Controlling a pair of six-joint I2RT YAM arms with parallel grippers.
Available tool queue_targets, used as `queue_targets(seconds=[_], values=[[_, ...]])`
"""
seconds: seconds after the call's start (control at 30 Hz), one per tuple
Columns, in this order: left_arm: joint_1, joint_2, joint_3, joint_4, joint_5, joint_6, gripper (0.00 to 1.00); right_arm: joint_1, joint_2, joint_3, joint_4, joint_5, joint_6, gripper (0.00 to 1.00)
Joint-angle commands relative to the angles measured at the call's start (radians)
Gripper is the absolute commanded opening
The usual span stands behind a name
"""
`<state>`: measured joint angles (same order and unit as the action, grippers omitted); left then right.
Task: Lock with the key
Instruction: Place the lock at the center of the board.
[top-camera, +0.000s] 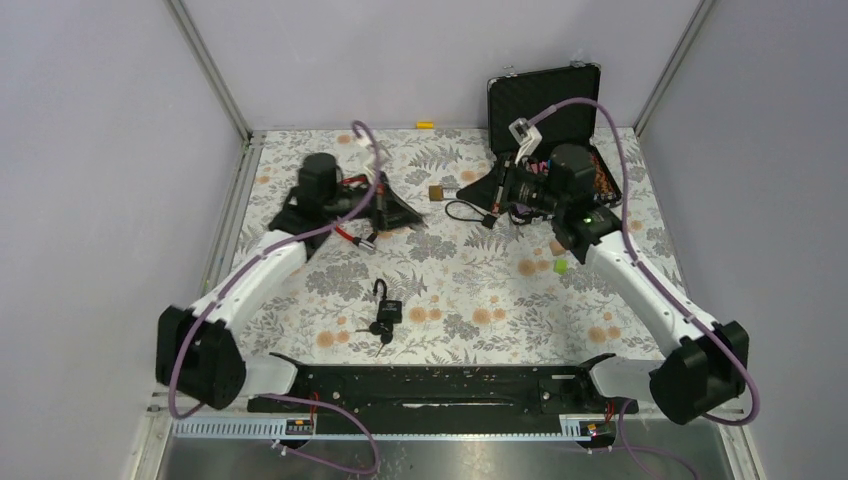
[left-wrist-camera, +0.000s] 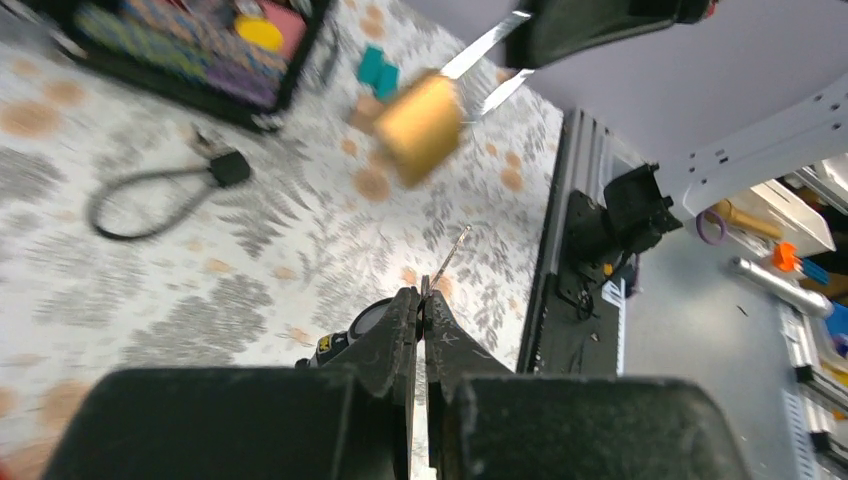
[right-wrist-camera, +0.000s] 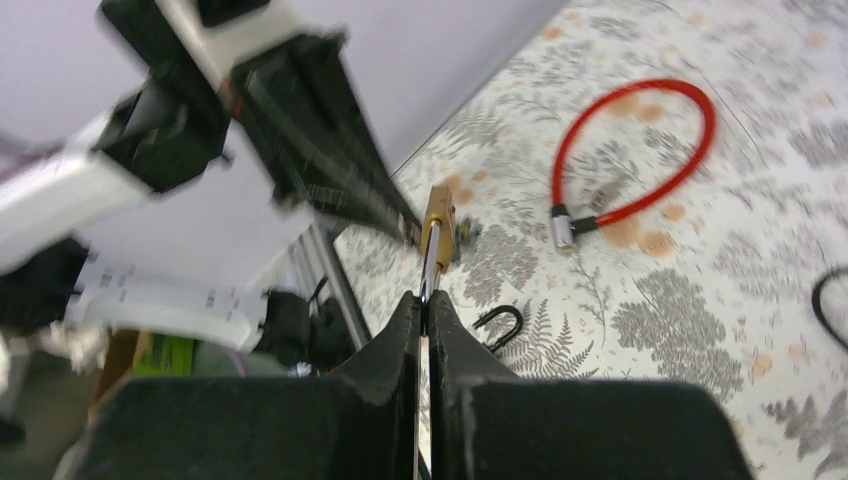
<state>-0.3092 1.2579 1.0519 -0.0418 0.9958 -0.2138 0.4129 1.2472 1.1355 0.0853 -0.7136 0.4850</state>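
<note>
A brass padlock (top-camera: 437, 191) hangs in the air above the back middle of the table. My right gripper (right-wrist-camera: 421, 300) is shut on its silver shackle, and the brass body (right-wrist-camera: 437, 225) points away from the fingers. My left gripper (left-wrist-camera: 424, 295) is shut on a thin silver key (left-wrist-camera: 453, 250) whose blade sticks out past the fingertips. The key points up towards the padlock (left-wrist-camera: 425, 125), with a gap between them. In the top view the left gripper (top-camera: 416, 220) sits just left of and below the padlock, and the right gripper (top-camera: 464, 190) just to its right.
A black padlock with keys (top-camera: 387, 311) lies near the table's front middle. A red cable lock (right-wrist-camera: 640, 150) lies under the left arm, and a black cable lock (left-wrist-camera: 150, 190) beside the right gripper. An open black case (top-camera: 545, 100) stands at the back right.
</note>
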Motion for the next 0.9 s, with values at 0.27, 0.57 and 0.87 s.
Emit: queue_targets(seconds=[0.27, 0.57, 0.87], values=[[-0.288, 0.433, -0.094, 0.479, -0.369, -0.189, 0.00, -0.016, 0.298, -0.254, 0.085, 0.353, 0.257, 0.00], [-0.303, 0.637, -0.002, 0.468, -0.464, -0.232, 0.06, -0.017, 0.484, -0.218, 0.035, 0.335, 0.276, 0.00], [-0.300, 0.585, -0.008, 0.346, -0.574, -0.204, 0.53, -0.018, 0.502, -0.207, -0.130, 0.434, 0.232, 0.16]])
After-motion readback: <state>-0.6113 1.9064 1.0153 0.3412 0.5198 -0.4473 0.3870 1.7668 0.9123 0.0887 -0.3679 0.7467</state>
